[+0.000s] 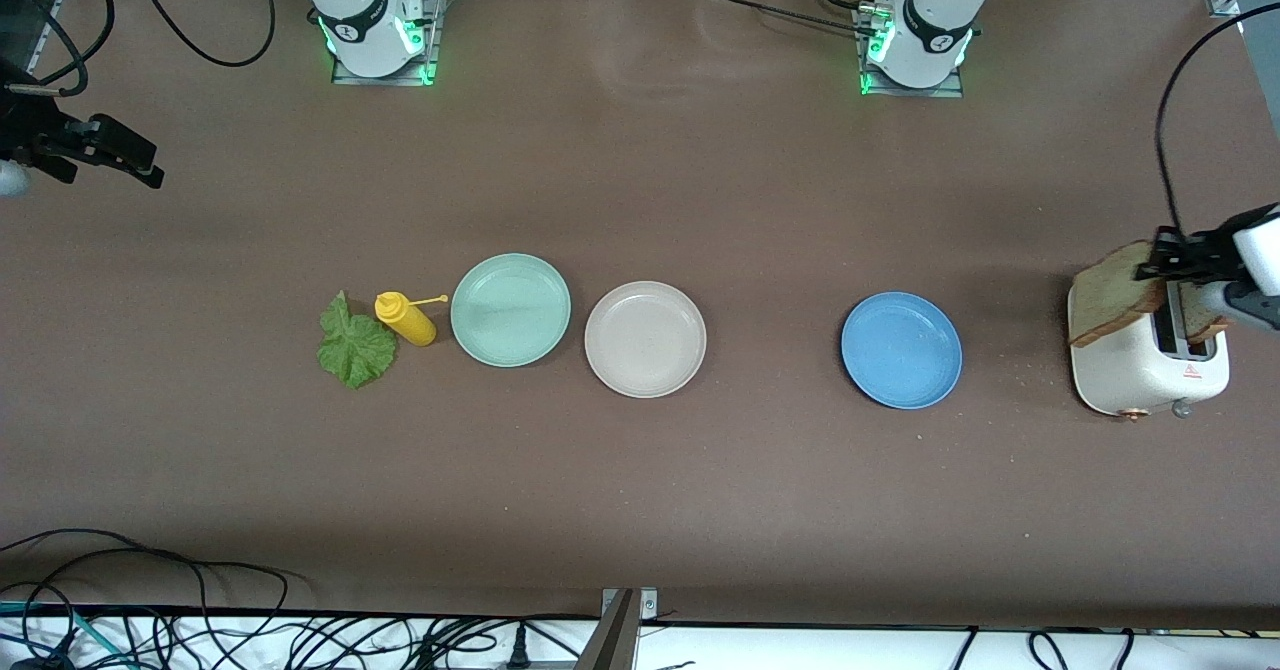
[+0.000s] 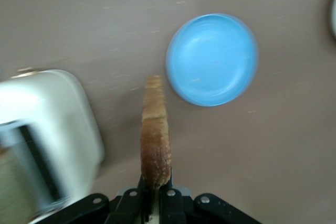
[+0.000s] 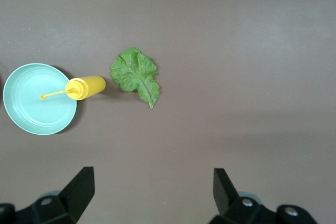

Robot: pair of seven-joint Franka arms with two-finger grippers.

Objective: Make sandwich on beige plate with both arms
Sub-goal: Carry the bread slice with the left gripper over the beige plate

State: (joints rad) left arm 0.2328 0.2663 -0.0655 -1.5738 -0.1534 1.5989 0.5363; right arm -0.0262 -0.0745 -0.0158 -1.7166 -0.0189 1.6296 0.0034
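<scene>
The beige plate is a round, shallow, pale dish with a raised rim; it lies flat and empty on the worktop, just beside the mint-green plate and well apart from the blue plate. One bread slice, brown-crusted, is clamped on edge in the left end effector above the toaster, and a second slice stands in a toaster slot. The crinkled green lettuce leaf lies flat on the worktop toward the right arm's end, beside the yellow squeeze bottle.
</scene>
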